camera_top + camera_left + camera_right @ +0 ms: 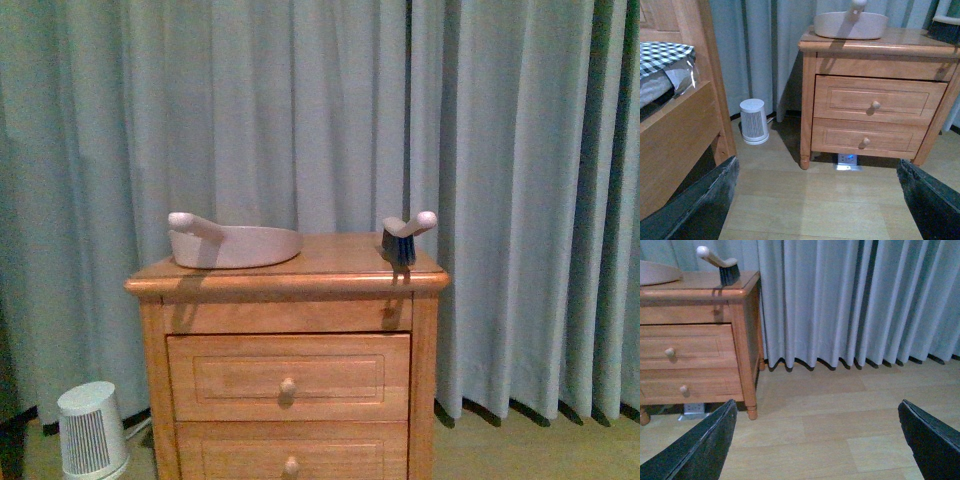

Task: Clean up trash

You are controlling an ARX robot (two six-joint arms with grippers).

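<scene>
No trash shows in any view. A beige dustpan (pixel 235 245) (pixel 850 25) lies on top of a wooden nightstand (pixel 290 285), and a hand brush (pixel 405 238) (pixel 722 265) with dark bristles stands at the top's right end. Neither arm appears in the front view. In its wrist view my left gripper (pixel 815 210) is open above bare wood floor in front of the nightstand, with nothing between its fingers (pixel 700 205). My right gripper (pixel 815 450) is open too, over floor to the right of the nightstand, and it holds nothing.
A small white heater (pixel 754 121) (pixel 90 430) stands on the floor left of the nightstand. A wooden bed frame (pixel 675 135) with a checked pillow (pixel 662 52) is further left. A socket strip (pixel 847 161) glows blue under the nightstand. Grey curtains (pixel 855 300) hang to the floor behind.
</scene>
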